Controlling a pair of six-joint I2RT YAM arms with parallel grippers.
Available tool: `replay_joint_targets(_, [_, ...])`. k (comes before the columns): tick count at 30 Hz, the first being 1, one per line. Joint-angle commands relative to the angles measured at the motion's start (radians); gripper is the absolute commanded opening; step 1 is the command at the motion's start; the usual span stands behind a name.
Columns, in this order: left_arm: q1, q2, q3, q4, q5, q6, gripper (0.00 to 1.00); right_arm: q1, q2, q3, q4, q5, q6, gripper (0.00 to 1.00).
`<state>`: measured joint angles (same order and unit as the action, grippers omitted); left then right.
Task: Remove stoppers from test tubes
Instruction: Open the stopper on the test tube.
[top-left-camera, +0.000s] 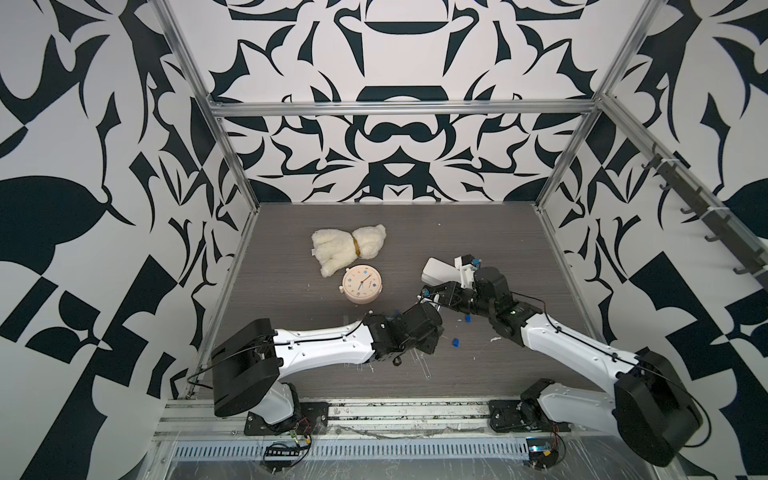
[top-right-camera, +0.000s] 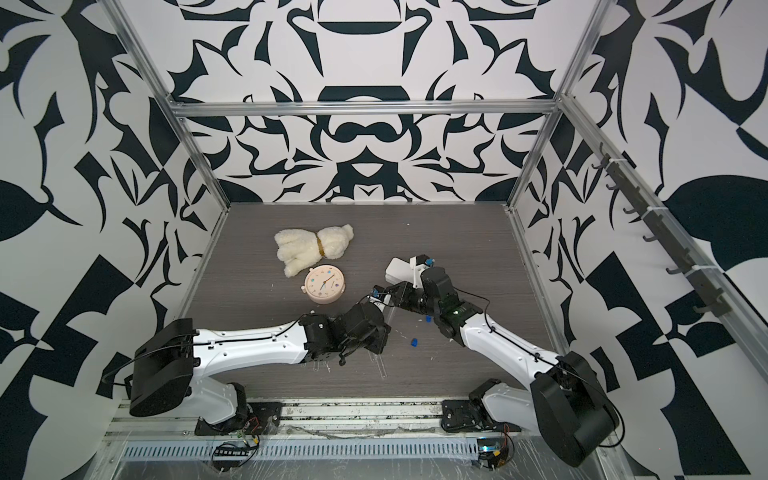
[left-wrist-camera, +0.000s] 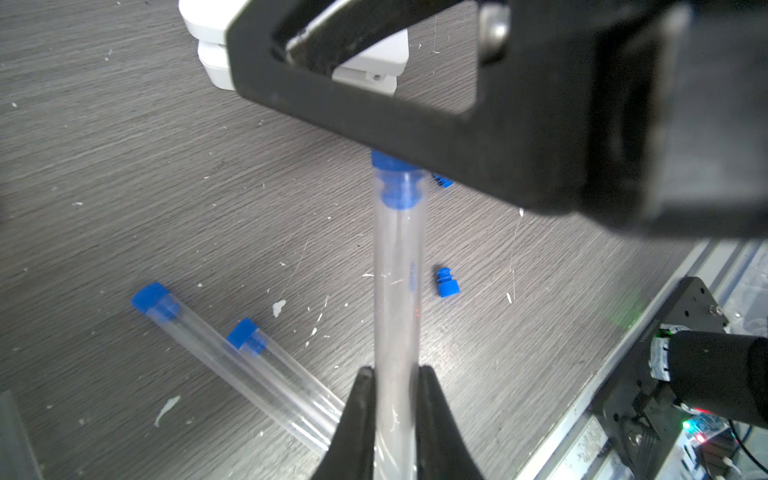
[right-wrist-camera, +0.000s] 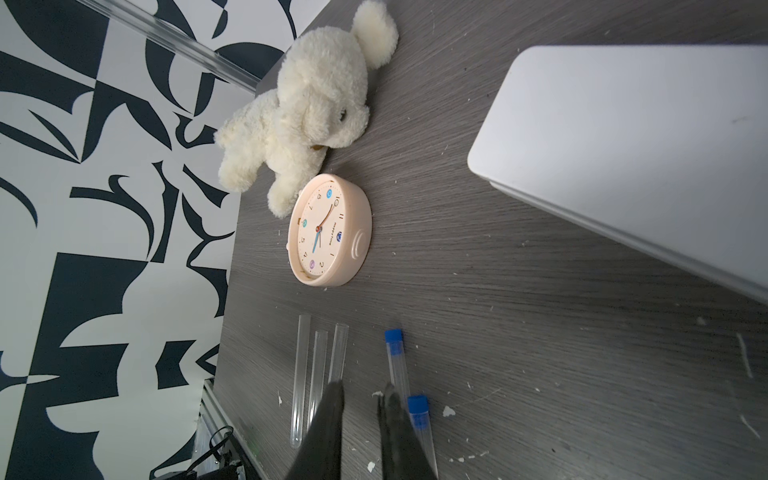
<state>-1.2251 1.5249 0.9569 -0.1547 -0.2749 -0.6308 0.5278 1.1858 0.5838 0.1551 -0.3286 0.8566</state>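
My left gripper (left-wrist-camera: 392, 374) is shut on a clear test tube (left-wrist-camera: 397, 291) held above the table. The tube's blue stopper (left-wrist-camera: 395, 195) sits in its far end, and the stopper's head is hidden behind a finger (left-wrist-camera: 374, 116) of my right gripper (top-left-camera: 424, 293), which is not closed on it. In the right wrist view only the fingertips (right-wrist-camera: 388, 399) show, a narrow gap apart. Two stoppered tubes (left-wrist-camera: 232, 365) lie on the table, and three open tubes (right-wrist-camera: 316, 370) lie beside them. Loose stoppers (left-wrist-camera: 448, 284) (top-left-camera: 456, 342) lie near the right arm.
A pink clock (top-left-camera: 360, 284) and a white plush toy (top-left-camera: 347, 249) lie behind the left arm. A flat white box (top-left-camera: 436, 269) lies just behind the right gripper. White flecks dot the table. The metal rail (top-left-camera: 374, 409) runs along the front edge.
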Motion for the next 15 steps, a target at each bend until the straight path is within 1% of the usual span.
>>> replay_joint_targets(1, [-0.001,-0.029,0.005,0.013,-0.013,0.01,0.15,0.008,-0.015,0.003,0.0,0.006,-0.01,0.18])
replay_joint_targets(9, [-0.001,-0.031,0.003,0.01,-0.01,0.008,0.15,0.007,-0.024,0.005,-0.014,0.025,-0.016,0.18])
replay_joint_targets(12, [-0.002,-0.031,0.002,0.01,-0.007,0.006,0.15,0.007,-0.032,0.007,-0.014,0.026,-0.022,0.23])
replay_joint_targets(15, [-0.002,-0.031,0.002,0.01,-0.006,0.005,0.15,0.007,-0.04,0.011,-0.015,0.03,-0.023,0.24])
